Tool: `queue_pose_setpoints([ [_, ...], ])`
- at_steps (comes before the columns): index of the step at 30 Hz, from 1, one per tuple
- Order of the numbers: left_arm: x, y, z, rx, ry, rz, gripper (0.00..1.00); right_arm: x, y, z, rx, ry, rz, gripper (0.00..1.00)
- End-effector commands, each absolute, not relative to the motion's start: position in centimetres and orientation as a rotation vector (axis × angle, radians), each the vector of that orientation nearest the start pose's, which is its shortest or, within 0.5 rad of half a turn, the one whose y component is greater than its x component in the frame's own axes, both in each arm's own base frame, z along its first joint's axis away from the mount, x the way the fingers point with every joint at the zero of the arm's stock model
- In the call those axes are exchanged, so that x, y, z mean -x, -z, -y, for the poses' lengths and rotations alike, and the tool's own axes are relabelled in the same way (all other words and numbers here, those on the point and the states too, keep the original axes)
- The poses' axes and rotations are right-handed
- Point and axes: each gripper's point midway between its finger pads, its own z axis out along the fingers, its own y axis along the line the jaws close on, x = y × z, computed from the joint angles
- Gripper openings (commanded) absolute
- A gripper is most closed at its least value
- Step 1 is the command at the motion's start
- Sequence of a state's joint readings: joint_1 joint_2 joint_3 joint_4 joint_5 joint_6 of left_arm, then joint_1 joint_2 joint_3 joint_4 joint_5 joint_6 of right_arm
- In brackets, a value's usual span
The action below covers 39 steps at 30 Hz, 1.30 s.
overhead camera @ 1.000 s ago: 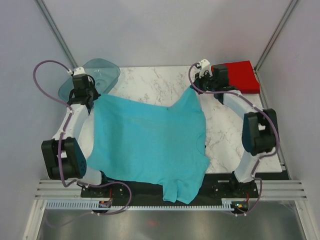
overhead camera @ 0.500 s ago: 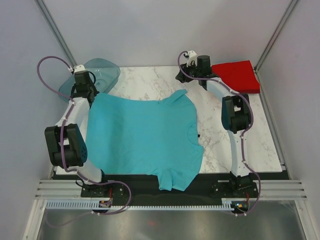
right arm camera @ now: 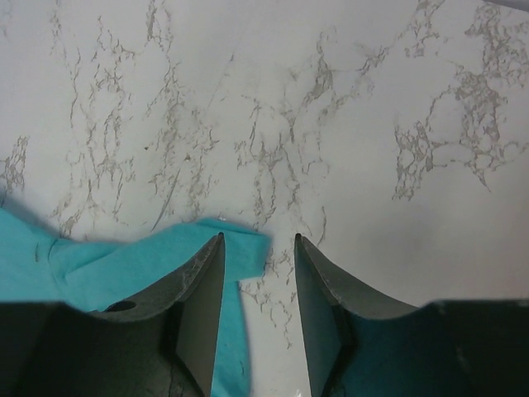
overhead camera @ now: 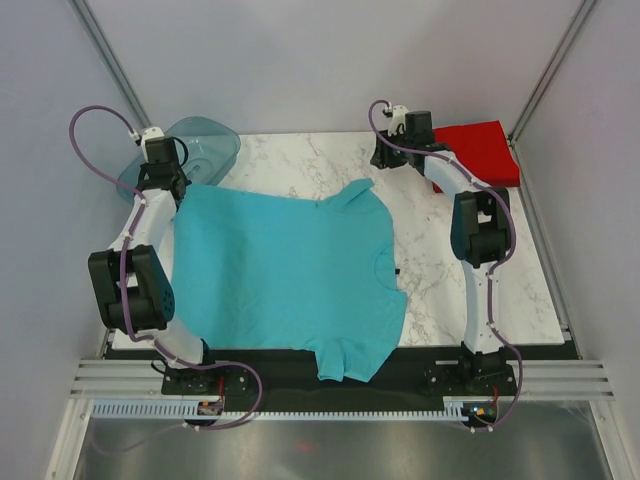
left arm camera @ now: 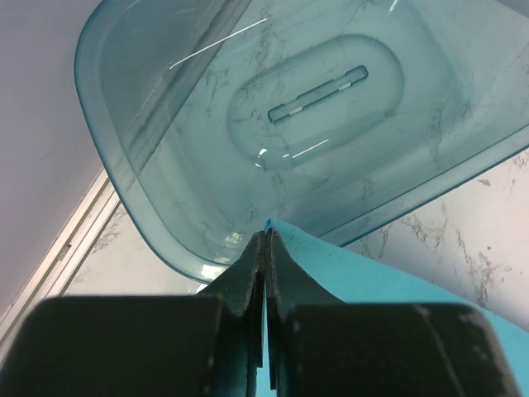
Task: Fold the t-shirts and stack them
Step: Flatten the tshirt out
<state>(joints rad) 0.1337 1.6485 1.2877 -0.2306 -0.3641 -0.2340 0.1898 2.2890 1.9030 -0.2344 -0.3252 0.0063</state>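
Turquoise t-shirt (overhead camera: 290,270) lies spread over the marble worktop (overhead camera: 450,270), mostly left & centre, w/ one sleeve drooping off the near edge. At the far-left corner, left hand (left arm camera: 265,238) is pinching a corner of that shirt btwn its fingers, right at the rim of the translucent teal tray (overhead camera: 215,145). Nr the far edge, right hand (right arm camera: 258,240) is spread, gripping nothing, the other sleeve's tip just under it. Red t-shirt (overhead camera: 480,150), folded square, sits in the far-right corner.

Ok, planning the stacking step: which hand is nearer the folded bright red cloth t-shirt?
Right. The right hand, open, is just beside the red t-shirt; the left hand, shut on the turquoise cloth t-shirt, is on the opposite side.
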Motion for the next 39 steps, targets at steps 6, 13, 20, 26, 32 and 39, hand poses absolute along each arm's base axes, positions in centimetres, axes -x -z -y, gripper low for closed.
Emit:
queue_pose_setpoints([
  [6, -45.9, -18.9, -11.7, 0.590, -0.330, -2.028, 0.02, -61.2, -8.2, -19.2, 0.442, -0.609, -2.138, 0.44],
  [13, -46.0, -18.6, -11.5, 0.592, -0.308, -2.037, 0.02, -60.7, -5.7, -19.9, 0.470, -0.682, -2.177, 0.43],
  [20, -45.9, -18.4, -11.4, 0.590, -0.308, -2.042, 0.02, -59.3, -4.6, -19.8, 0.505, -0.694, -2.214, 0.40],
  [26, -46.0, -18.3, -11.3, 0.589, -0.303, -2.046, 0.02, -58.7, -4.7, -19.6, 0.512, -0.724, -2.230, 0.38],
  [32, -46.1, -18.1, -11.2, 0.591, -0.294, -2.049, 0.02, -58.5, -5.0, -19.2, 0.497, -0.751, -2.236, 0.39],
  [39, -46.0, -18.0, -11.2, 0.590, -0.293, -2.051, 0.02, -58.5, -5.1, -18.0, 0.398, -0.801, -2.265, 0.44],
])
